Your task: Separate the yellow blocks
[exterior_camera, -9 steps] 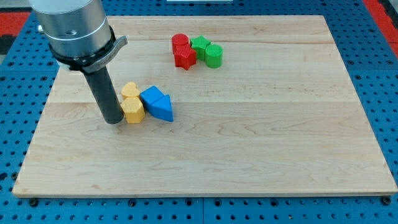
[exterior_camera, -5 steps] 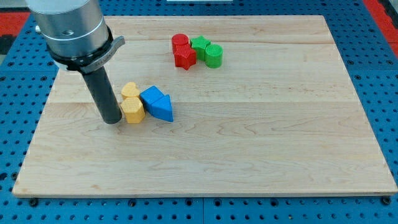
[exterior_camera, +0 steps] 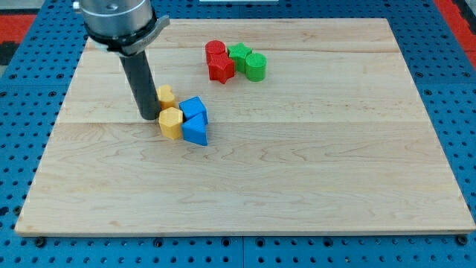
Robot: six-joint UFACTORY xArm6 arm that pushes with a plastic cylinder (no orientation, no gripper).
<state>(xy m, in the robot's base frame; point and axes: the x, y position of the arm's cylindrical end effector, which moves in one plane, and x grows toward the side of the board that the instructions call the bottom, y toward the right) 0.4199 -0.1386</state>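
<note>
Your tool is bare rod, no jaws, grasps nothing; my tip planted on surface. Upper yellow block just right of tip, lower yellow hexagonal block right-below, both touching. Tip at their seam, likely to wedge pair apart. Blue blocks crowd right side.

Bright even overhead light, soft short shadows, sharp focus, no glare.
</note>
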